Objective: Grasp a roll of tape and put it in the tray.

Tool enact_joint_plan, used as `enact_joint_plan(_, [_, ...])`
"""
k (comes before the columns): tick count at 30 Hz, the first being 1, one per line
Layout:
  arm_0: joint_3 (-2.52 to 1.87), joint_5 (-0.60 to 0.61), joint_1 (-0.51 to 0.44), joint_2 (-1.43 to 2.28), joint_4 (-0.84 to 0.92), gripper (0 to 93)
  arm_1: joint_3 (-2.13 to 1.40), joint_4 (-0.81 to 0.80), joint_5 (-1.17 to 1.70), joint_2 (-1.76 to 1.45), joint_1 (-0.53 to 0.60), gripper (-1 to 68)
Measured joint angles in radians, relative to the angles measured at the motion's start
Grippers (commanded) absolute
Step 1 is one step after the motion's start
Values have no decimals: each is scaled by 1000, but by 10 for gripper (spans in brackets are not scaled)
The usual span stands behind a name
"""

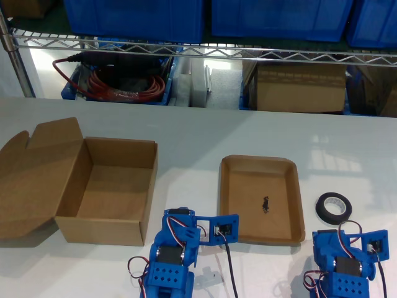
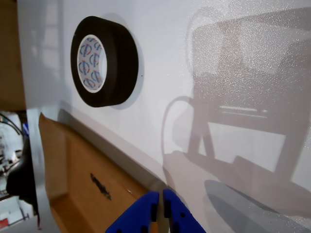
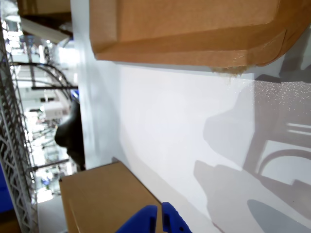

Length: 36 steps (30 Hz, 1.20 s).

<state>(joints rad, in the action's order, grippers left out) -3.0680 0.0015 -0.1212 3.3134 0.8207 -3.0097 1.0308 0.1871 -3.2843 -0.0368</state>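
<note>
One roll of tape (image 1: 333,207); one tray (image 1: 230,205); one box (image 1: 110,228)

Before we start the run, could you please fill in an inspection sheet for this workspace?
Surface: white table, bare between items.
Job's things: roll of tape lies flat on the table, at the exterior view's right of the tray; tray holds only a dark mark.
Clutter: open cardboard box, flap back, nothing seen inside.
Grippers: my first gripper and my second gripper both shut, holding nothing.
Cables: thin wires at both arms' wrists; red cable coil under the shelf.
Surroundings: wire shelf, blue bins, another carton.
</note>
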Motion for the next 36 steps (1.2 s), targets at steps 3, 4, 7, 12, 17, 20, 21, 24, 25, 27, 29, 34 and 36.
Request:
enact_joint_plan(3, [0,0,0,0,0,2,0,0,0,0,0,0])
enact_joint_plan(4, [0,0,0,0,0,2,0,0,0,0,0,0])
enact_joint_plan(7, [0,0,0,0,0,2,0,0,0,0,0,0])
enact_joint_plan(12, [0,0,0,0,0,2,0,0,0,0,0,0])
enact_joint_plan(17, [0,0,0,0,0,2,0,0,0,0,0,0])
enact_joint_plan(20, [0,0,0,0,0,2,0,0,0,0,0,0])
enact_joint_plan(21, [0,0,0,0,0,2,0,0,0,0,0,0])
enact_joint_plan(24, [0,0,0,0,0,2,0,0,0,0,0,0])
enact_joint_plan(25, [0,0,0,0,0,2,0,0,0,0,0,2])
enact_joint_plan(27, [0,0,0,0,0,2,0,0,0,0,0,152])
enact_joint_plan(29, [0,0,0,0,0,2,0,0,-6,0,-2,313])
enact_joint_plan(34, [0,0,0,0,0,2,18,-101,-32,184,-52,316])
enact_joint_plan(36, [0,0,0,0,0,2,57,-163,-32,296,-80,303])
